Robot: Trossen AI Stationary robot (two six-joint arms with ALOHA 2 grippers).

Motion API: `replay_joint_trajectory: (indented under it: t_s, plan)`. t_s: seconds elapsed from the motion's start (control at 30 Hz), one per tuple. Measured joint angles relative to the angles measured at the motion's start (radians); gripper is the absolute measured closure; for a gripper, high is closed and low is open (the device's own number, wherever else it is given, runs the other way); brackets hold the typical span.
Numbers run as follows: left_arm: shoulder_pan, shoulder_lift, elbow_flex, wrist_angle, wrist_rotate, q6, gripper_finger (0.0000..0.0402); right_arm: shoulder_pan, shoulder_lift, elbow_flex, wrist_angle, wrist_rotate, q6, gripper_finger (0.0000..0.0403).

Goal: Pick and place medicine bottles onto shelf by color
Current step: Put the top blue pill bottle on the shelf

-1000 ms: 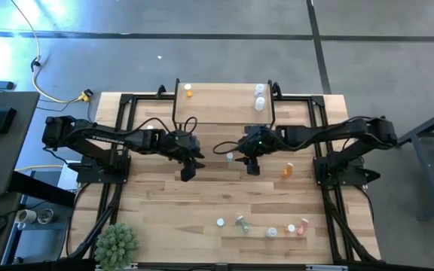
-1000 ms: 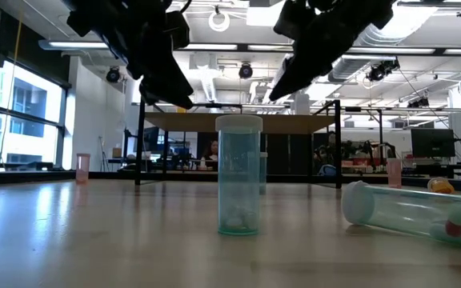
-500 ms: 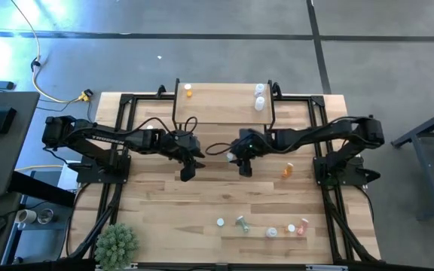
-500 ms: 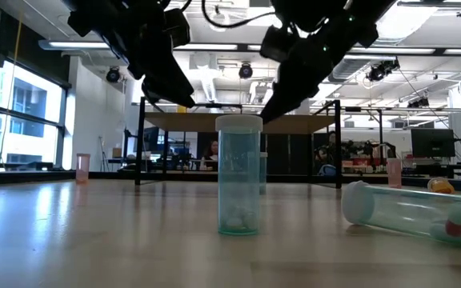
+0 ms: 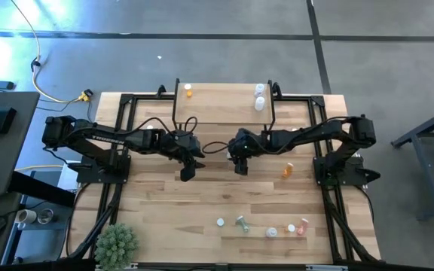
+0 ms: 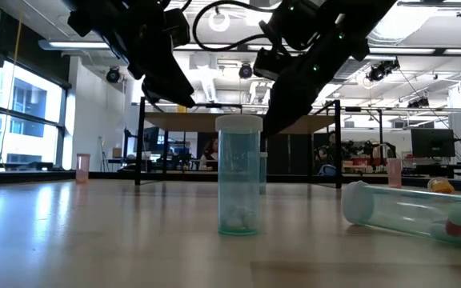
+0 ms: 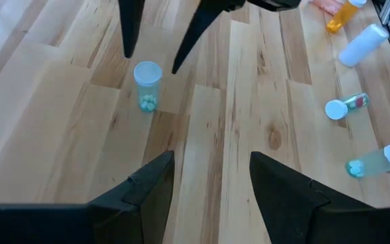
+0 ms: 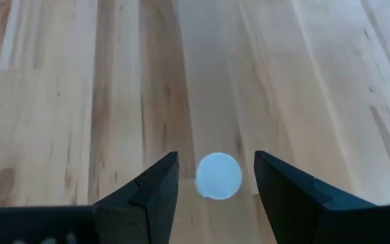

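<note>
A pale green medicine bottle (image 7: 147, 85) with a white cap (image 8: 218, 175) stands upright on the table's middle. My right gripper (image 8: 215, 157) hangs open just above it, one finger on either side of the cap, touching nothing; in the left wrist view its fingers (image 7: 128, 34) point down at the bottle. My left gripper (image 5: 186, 172) waits open and empty to the bottle's left. The shelf (image 5: 224, 113) stands at the far edge with an orange bottle (image 5: 187, 90) at its left end and two white ones (image 5: 260, 96) at its right end.
An orange bottle (image 5: 286, 170) lies on the table right of my right gripper. Several more bottles (image 5: 272, 232) stand or lie near the front edge, one upright (image 6: 238, 174) and one lying (image 6: 410, 212) close to the low camera. A green plant (image 5: 117, 242) is at the front left.
My right gripper has come down and toward the table's left, ending over the pale green bottle. Its fingers stay open. The bottle has not moved.
</note>
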Motion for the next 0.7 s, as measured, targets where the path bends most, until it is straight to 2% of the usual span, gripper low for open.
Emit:
replay_joint_trajectory:
  t_s: [0.7]
  plan:
    - [0.0, 0.0, 0.0, -0.001, 0.0, 0.0, 0.0218, -0.018, 0.073, 0.0, 0.015, -0.013, 0.024, 0.022]
